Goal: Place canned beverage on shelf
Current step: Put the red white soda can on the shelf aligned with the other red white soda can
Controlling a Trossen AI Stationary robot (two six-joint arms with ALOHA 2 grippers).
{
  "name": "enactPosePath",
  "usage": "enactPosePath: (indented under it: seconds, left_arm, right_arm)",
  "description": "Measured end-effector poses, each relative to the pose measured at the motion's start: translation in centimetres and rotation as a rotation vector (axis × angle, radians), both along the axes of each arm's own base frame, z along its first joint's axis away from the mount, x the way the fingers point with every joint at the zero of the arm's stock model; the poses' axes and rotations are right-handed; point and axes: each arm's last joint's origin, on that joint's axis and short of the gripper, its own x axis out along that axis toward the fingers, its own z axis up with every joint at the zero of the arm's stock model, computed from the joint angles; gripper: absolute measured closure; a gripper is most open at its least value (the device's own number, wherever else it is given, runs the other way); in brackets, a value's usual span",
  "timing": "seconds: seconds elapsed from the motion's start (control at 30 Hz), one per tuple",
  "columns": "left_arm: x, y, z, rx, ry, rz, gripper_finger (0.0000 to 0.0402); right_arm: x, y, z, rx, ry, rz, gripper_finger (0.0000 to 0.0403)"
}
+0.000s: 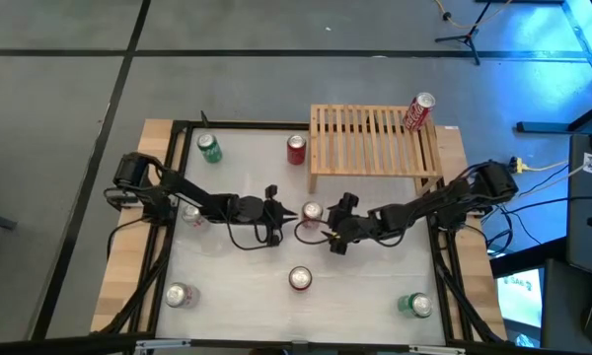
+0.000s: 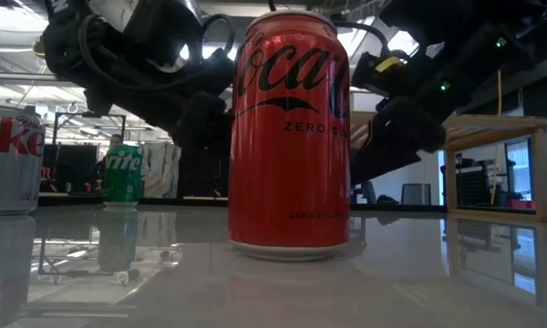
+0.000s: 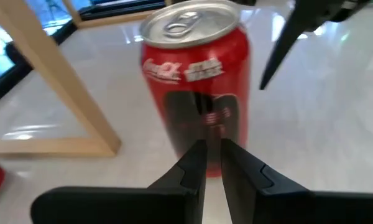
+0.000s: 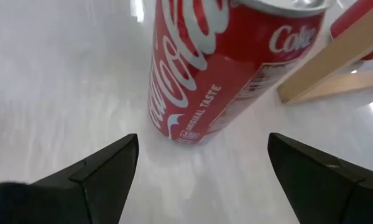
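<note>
A red cola can (image 1: 312, 212) stands upright on the white table, near the shelf's front left leg. My left gripper (image 1: 291, 212) is shut and points level at the can from the table's left. In the left wrist view its tips (image 3: 212, 149) are right at the can's side (image 3: 196, 81). My right gripper (image 1: 333, 225) is open on the can's right. In the right wrist view (image 4: 205, 168) its two fingers stand apart, with the can (image 4: 217, 68) ahead of them and untouched. The slatted wooden shelf (image 1: 375, 138) stands at the far right, with one red can (image 1: 419, 111) on its far right corner. My left gripper's shut fingertips (image 3: 202, 155) stand against the lower side wall of the red can (image 3: 199, 124), coming level from the table's left. I cannot tell whether they touch it. The can stands upright on the table.
Other cans stand around: green (image 1: 209, 148) and red (image 1: 296, 150) at the far side, silver (image 1: 190, 212) by the left arm, silver (image 1: 178, 294), red (image 1: 301, 279) and green (image 1: 414, 306) near the front. The front red can (image 2: 290, 137) fills the low view.
</note>
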Motion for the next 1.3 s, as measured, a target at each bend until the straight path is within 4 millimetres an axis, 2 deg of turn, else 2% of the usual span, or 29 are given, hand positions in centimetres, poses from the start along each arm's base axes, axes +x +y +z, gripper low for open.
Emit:
enactPosePath:
  seconds: [0.5, 0.8, 1.0, 1.17, 1.3]
  left_arm:
    - [0.0, 0.0, -0.4, -0.026, 0.018, 0.003, 0.0362]
    - [-0.1, 0.0, -0.4, -0.027, 0.022, 0.003, 0.0362]
    - [-0.1, 0.0, -0.4, -0.027, 0.023, 0.003, 0.0362]
    - [-0.1, 0.0, -0.4, -0.027, 0.022, 0.003, 0.0362]
    - [-0.1, 0.0, -0.4, -0.027, 0.023, 0.003, 0.0362]
  right_arm:
    - [-0.2, -0.1, 1.0, -0.008, -0.010, 0.017, 0.0049]
    - [0.4, 0.1, 5.1, -0.030, 0.006, 0.031, 0.0049]
    - [1.4, 0.1, 7.0, -0.052, -0.083, 0.064, 0.0049]
    - [2.2, -0.9, 7.4, -0.058, -0.149, 0.050, 0.0049]
    - [3.0, -2.1, 6.6, -0.023, -0.140, 0.048, 0.0049]
